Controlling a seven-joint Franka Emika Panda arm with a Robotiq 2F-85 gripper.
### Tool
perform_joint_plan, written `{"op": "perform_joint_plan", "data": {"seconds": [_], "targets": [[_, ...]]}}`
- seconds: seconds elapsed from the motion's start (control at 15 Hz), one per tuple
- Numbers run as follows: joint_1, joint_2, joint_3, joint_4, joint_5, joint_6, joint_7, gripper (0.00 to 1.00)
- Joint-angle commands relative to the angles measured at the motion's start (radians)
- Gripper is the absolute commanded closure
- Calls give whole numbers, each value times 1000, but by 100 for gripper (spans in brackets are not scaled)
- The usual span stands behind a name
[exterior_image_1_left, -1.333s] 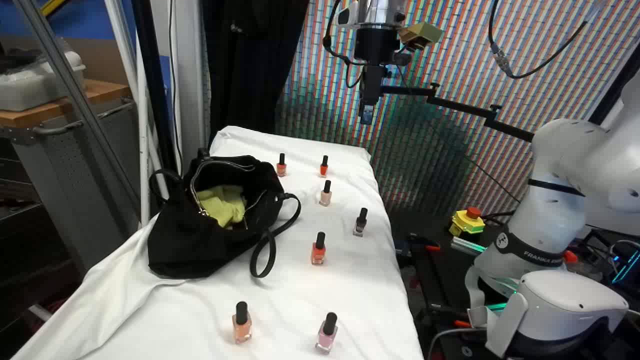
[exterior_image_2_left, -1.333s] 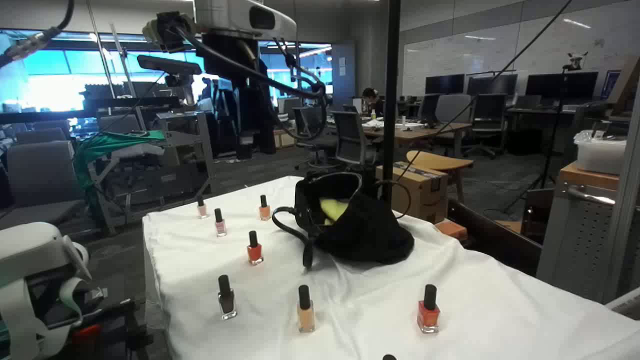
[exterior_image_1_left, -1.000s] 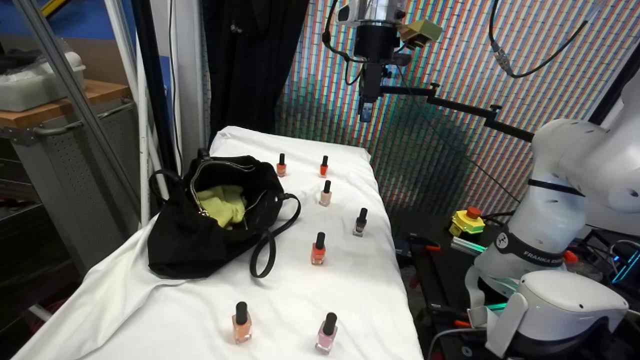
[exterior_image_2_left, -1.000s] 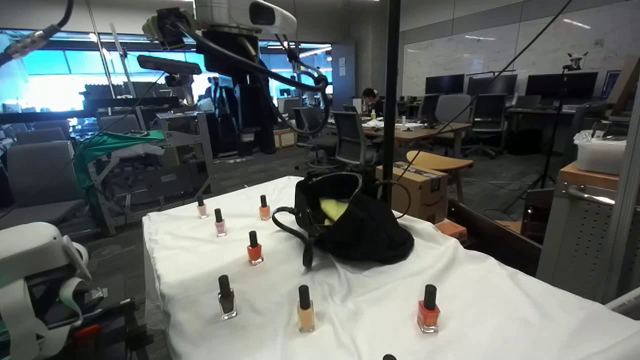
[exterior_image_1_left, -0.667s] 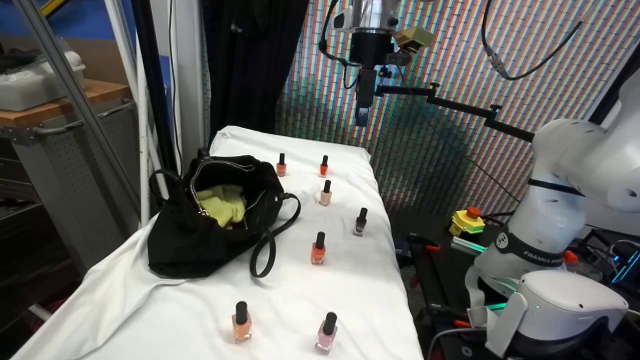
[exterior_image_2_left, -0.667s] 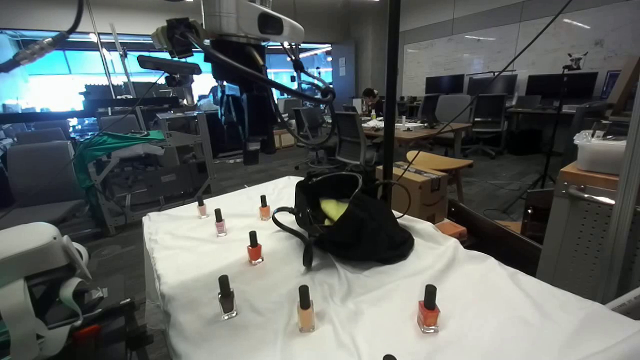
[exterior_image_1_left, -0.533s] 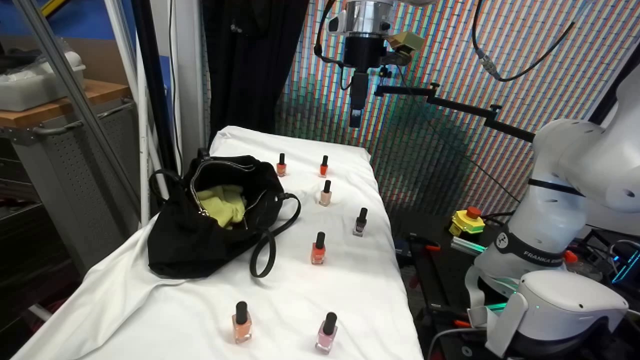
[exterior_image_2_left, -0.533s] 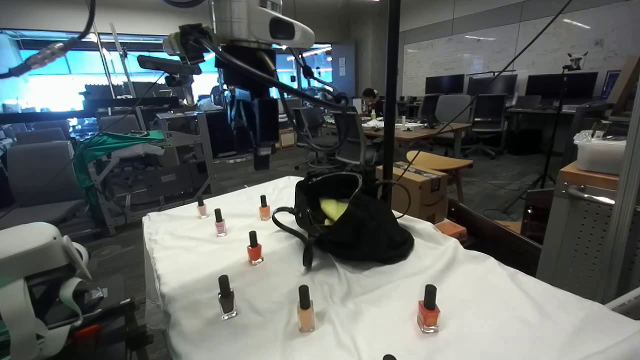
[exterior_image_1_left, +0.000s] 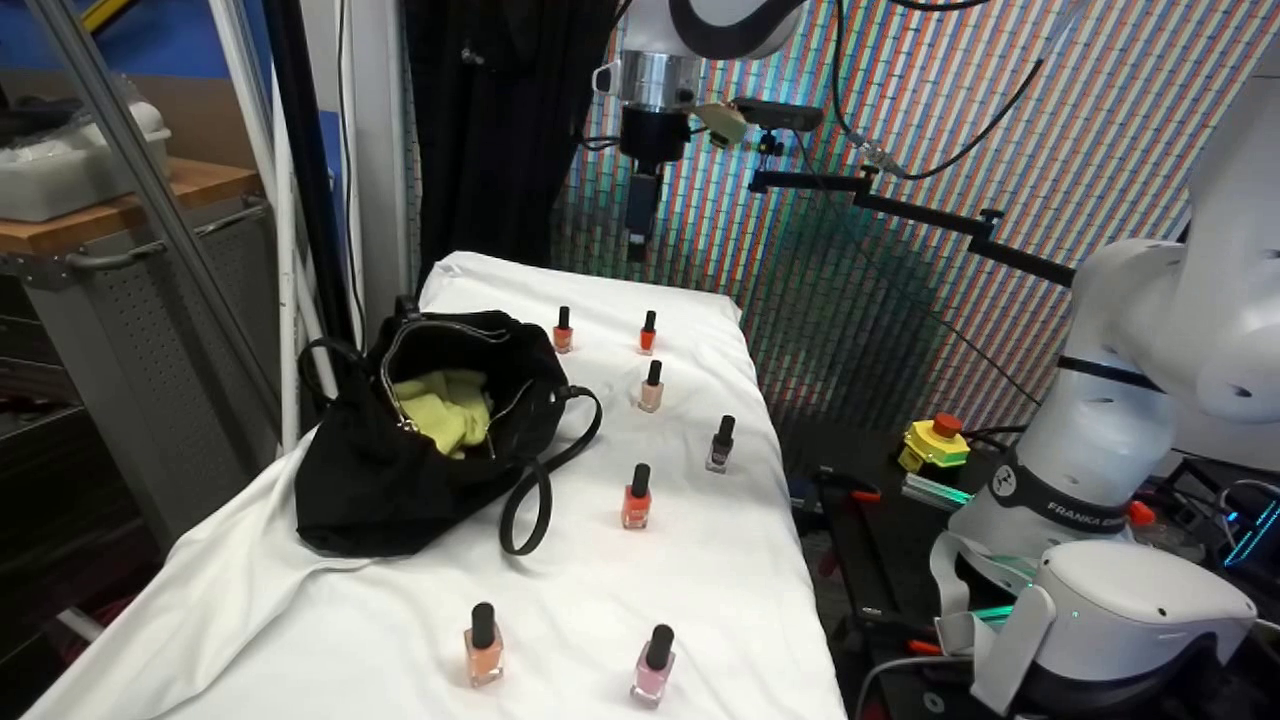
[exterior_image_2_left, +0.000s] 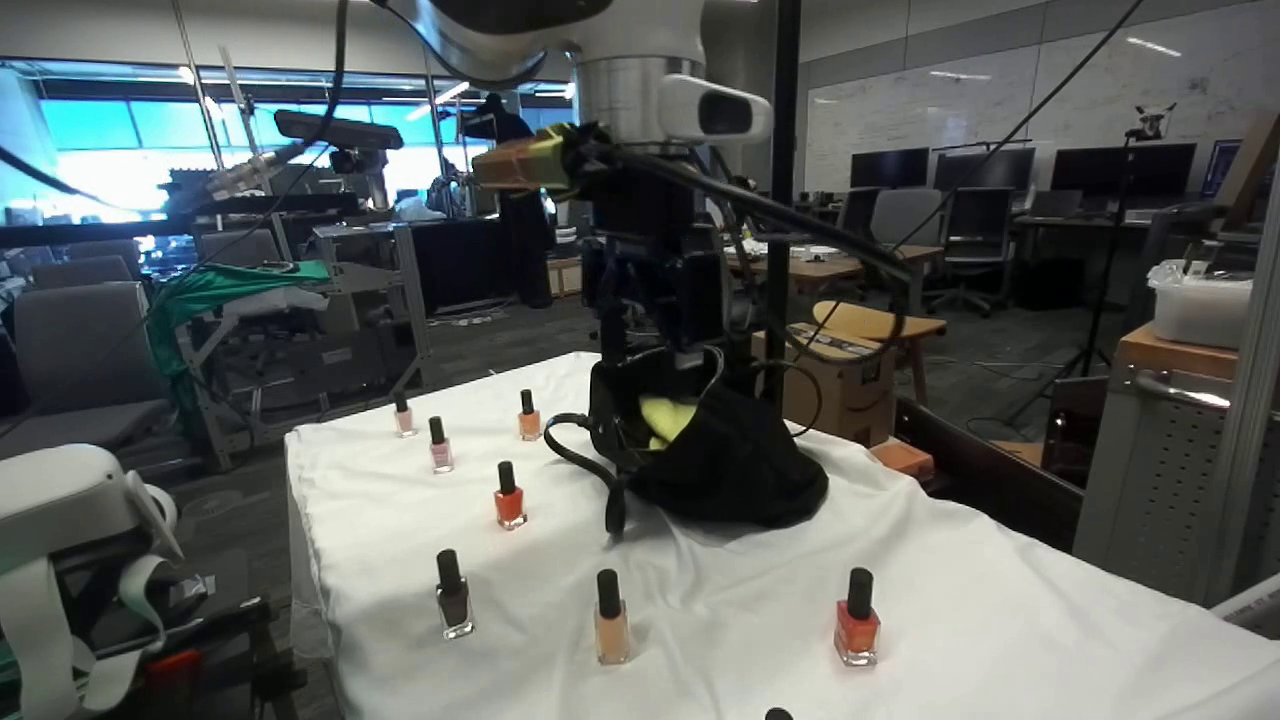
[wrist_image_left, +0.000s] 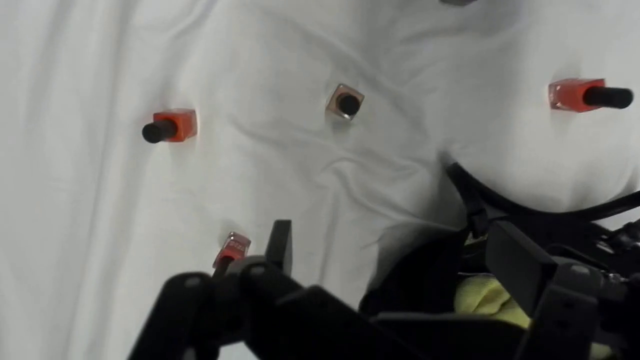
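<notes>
My gripper (wrist_image_left: 397, 250) stands open with nothing between its fingers. It hangs above the white-covered table in both exterior views, over the bag's mouth as seen in an exterior view (exterior_image_2_left: 650, 350). The black handbag (exterior_image_1_left: 390, 490) lies open with a yellow-green cloth (exterior_image_1_left: 448, 410) inside; in the wrist view the cloth (wrist_image_left: 487, 297) shows beside the right finger. Several upright nail polish bottles stand apart: orange (exterior_image_1_left: 563, 338), red (exterior_image_1_left: 648, 340), beige (exterior_image_1_left: 651, 395), dark (exterior_image_1_left: 720, 450), coral (exterior_image_1_left: 636, 505), peach (exterior_image_1_left: 484, 655), pink (exterior_image_1_left: 653, 675). A red bottle (wrist_image_left: 234, 247) is partly hidden behind the left finger.
The bag's strap (exterior_image_1_left: 540, 500) loops onto the cloth towards the bottles. A black camera bracket (exterior_image_1_left: 920, 220) reaches in behind the gripper. Beside the table are an emergency stop (exterior_image_1_left: 935, 445) and a white headset (exterior_image_1_left: 1140, 620). A black pole (exterior_image_2_left: 785, 200) rises behind the bag.
The gripper has travelled sideways towards the bag, to the left in an exterior view and to the right and lower in an exterior view. Bag and bottles have not moved.
</notes>
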Motion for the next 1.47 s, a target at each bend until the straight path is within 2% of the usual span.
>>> {"op": "perform_joint_plan", "data": {"seconds": [0.0,0.4,0.6,1.07,1.4], "targets": [[-47,152,-8,127,21,79,-75,0],[-165,343,25,271,120,155,-259,0],[-205,428,59,343,140,144,-349,0],[-226,553,110,456,104,116,-468,0],[-222,603,94,503,89,121,-425,0]]}}
